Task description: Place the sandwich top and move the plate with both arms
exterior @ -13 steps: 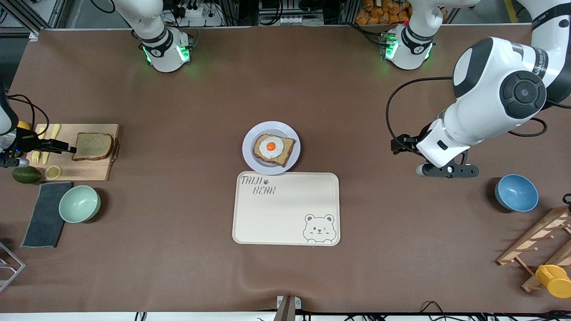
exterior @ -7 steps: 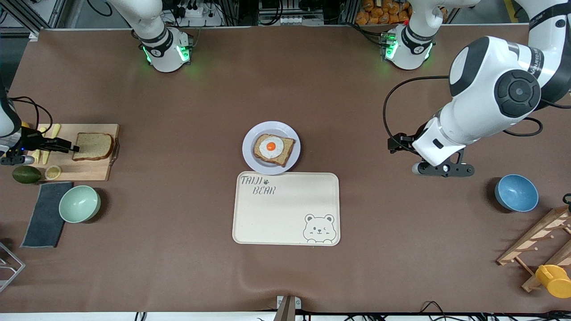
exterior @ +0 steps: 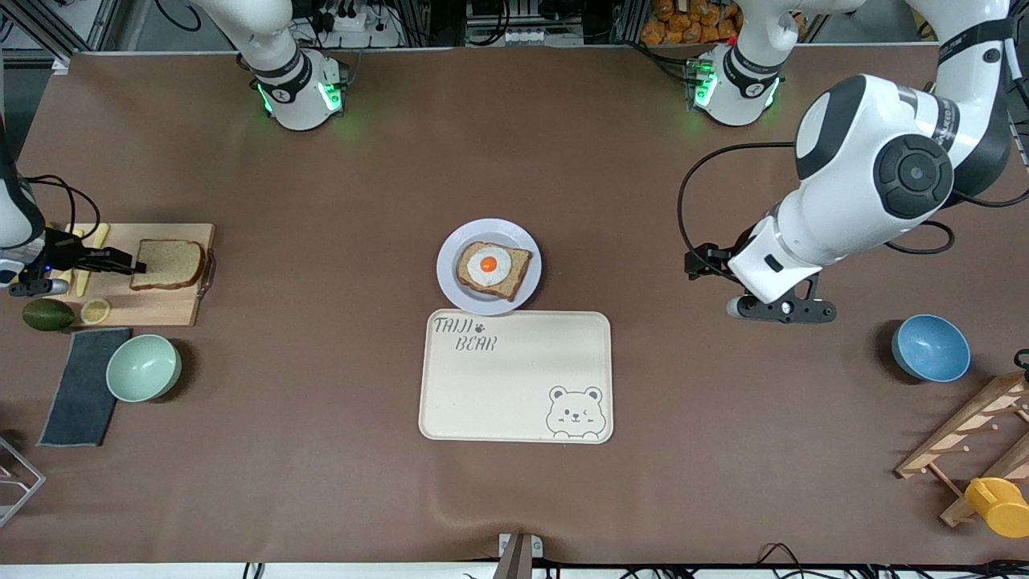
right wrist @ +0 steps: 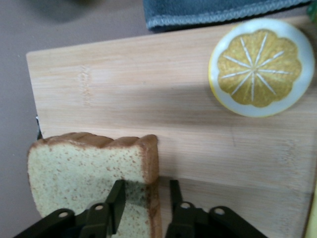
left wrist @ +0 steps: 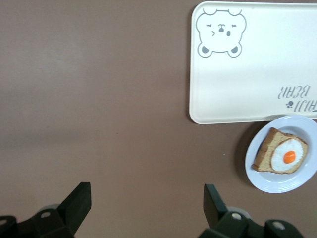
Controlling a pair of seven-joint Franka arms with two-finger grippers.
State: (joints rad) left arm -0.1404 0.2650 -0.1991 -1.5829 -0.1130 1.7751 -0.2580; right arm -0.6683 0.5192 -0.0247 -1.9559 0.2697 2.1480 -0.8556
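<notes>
The bread slice (right wrist: 89, 178) is soft and light. The right gripper (right wrist: 144, 198) is closing on its crust edge; the left gripper (left wrist: 143, 198) jaws are wide over the counter (exterior: 321, 185).

I count two bread slices: one plain sandwich top (exterior: 168, 264) on the cutting board (exterior: 161, 305), one egg slice (exterior: 493, 269) on the single plate (exterior: 450, 277). There are two bowls, one mint bowl (exterior: 144, 367) and one blue bowl (exterior: 930, 348). One tray (exterior: 514, 386), one lemon slice (exterior: 96, 310), one avocado (exterior: 47, 314), one grey cloth (exterior: 80, 390), one yellow cup (exterior: 999, 506).
</notes>
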